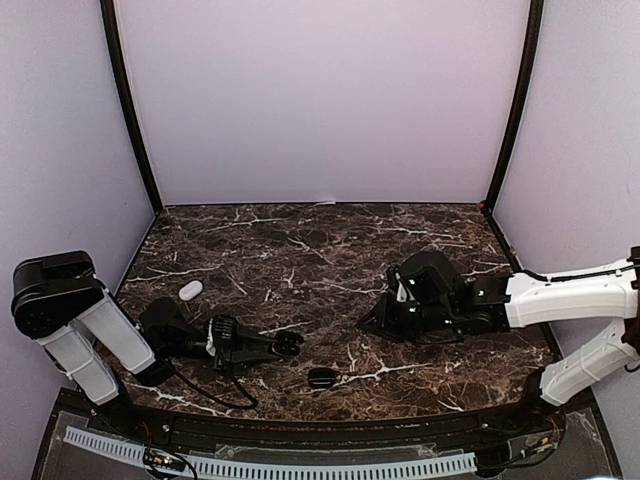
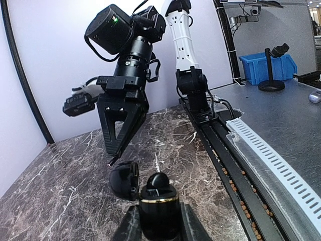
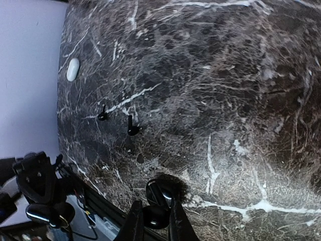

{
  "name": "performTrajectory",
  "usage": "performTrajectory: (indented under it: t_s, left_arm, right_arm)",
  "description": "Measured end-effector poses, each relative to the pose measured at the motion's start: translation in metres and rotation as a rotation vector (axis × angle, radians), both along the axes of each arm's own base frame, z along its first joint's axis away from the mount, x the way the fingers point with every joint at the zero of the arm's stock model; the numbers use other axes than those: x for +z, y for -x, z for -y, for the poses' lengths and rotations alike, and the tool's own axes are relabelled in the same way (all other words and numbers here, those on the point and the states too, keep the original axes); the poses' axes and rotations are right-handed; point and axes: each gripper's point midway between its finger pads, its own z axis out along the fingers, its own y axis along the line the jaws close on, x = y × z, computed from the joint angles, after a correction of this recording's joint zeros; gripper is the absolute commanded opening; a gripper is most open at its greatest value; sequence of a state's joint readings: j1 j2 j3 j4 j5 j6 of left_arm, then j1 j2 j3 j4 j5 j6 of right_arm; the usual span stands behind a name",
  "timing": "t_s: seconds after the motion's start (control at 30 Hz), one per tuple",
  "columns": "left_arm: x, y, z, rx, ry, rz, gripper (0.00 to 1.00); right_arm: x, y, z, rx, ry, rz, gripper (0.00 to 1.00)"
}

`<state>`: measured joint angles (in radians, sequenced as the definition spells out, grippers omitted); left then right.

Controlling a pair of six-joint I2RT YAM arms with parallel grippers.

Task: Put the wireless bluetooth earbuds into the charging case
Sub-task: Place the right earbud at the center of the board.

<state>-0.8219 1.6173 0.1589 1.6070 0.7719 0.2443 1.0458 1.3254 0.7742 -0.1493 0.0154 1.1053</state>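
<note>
Earbuds [image 3: 102, 115] lie loose on the marble table [image 1: 330, 250]: two black ones, close together, left of centre in the right wrist view. A seated bud [image 2: 159, 181] rests in the charging case [image 2: 159, 216], low in the middle of the left wrist view. One more, the pinched bud [image 3: 155, 217], appears to be grasped between the fingers of the right gripper [image 2: 114, 158], at the bottom edge of the right wrist view. The left gripper [image 1: 287, 344] is clenched on the lower sides of the case, and the lid [image 2: 124, 181] stands open to the left.

I think the main danger is the lid. The right fingertips are still well away from it, but a small error in the descent can knock it shut or push the case crooked in the left grasp. The pinched bud is small and glossy. It can rotate in the pincer and meet the free socket, which I cannot see, at a wrong angle; then it jams or springs out. If it falls, black on dark marble is difficult to find. A careless touch can also lift out the seated bud.
</note>
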Motion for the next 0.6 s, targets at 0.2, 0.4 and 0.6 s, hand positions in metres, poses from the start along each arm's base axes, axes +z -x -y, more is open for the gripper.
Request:
performTrajectory:
  t_s: [0.2, 0.4, 0.6]
  left_arm:
    - [-0.001, -0.001, -0.001, 0.008, -0.001, 0.002, 0.10]
    - [0.003, 0.000, -0.001, 0.008, 0.008, 0.010, 0.10]
    - [0.006, -0.001, -0.003, 0.021, 0.014, 0.014, 0.10]
  right_arm:
    - [-0.031, 0.005, 0.019, -0.233, -0.142, -0.337, 0.00]
    - [-0.033, 0.014, 0.027, -0.332, -0.211, -0.451, 0.00]
    - [-0.024, -0.002, 0.025, -0.302, -0.228, -0.315, 0.00]
